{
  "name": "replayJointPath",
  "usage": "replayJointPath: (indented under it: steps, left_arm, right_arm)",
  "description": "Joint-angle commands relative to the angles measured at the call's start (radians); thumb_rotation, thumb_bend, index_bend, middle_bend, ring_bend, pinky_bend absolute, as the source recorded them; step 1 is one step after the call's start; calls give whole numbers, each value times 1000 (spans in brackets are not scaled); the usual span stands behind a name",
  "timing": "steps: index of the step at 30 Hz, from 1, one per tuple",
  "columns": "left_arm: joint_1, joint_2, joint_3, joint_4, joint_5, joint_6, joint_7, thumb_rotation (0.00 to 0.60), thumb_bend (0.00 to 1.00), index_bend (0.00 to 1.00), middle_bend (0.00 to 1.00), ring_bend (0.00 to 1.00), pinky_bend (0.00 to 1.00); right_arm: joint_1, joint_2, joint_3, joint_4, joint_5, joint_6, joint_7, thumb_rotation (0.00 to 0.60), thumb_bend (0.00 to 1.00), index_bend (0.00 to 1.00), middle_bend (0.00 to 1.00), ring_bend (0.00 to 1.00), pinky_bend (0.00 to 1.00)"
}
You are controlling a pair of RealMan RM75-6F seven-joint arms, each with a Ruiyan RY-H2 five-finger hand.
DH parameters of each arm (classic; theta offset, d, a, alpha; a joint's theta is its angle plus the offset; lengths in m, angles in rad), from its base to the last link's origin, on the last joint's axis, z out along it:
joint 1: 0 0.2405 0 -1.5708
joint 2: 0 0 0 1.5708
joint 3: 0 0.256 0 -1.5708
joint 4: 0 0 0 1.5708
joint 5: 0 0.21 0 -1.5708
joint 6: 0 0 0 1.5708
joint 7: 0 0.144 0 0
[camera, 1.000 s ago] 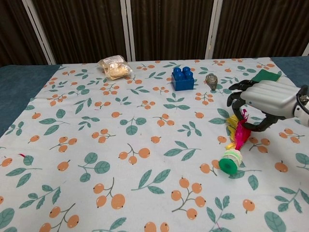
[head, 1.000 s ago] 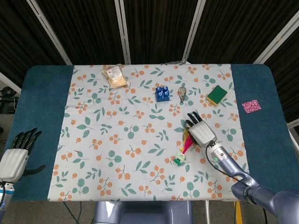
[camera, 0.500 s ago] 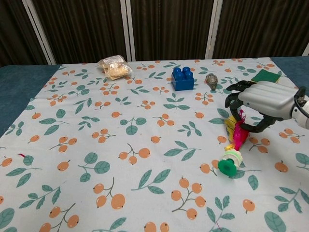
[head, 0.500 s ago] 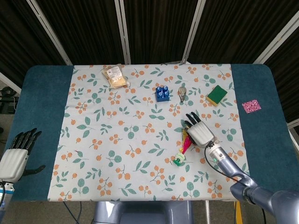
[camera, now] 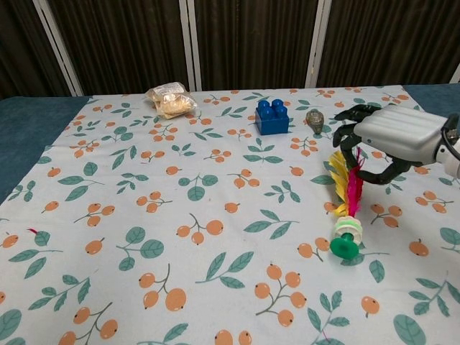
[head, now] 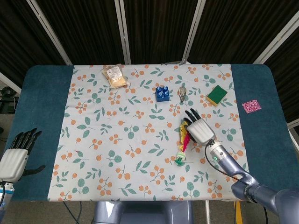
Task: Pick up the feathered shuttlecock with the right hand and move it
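The right hand is pinching the feathered shuttlecock by its feather tips, with its green base still resting on the floral cloth.

R hand clenched; L hand idle, fingers apart

shuttlecock under right hand, block behind
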Motion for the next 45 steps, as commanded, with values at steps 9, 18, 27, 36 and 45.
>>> replayJointPath:
  steps: [9,18,27,36,45]
  left_arm:
    - [2,-2,-2,1,6,11,-4,600,69,0,0,0,0]
    - [2,0,-5,-1,0,10,-13,600,70,0,0,0,0]
    - [3,2,-5,-4,0,11,-14,600,71,0,0,0,0]
    - [4,1,-4,-6,0,10,-9,600,72,0,0,0,0]
    - [5,2,-2,-9,0,9,-7,600,72,0,0,0,0]
  right_arm:
    - [-5,141,38,-178,9,61,-118,600,467,634,235,0,0]
    - [-22,244,59,-312,27,92,-259,600,471,636,235,0,0]
    - [-35,299,71,-395,40,112,-376,600,471,638,235,0,0]
    - [-50,285,68,-394,60,122,-427,600,472,638,235,0,0]
    - [-59,264,59,-351,59,132,-465,600,470,638,235,0,0]
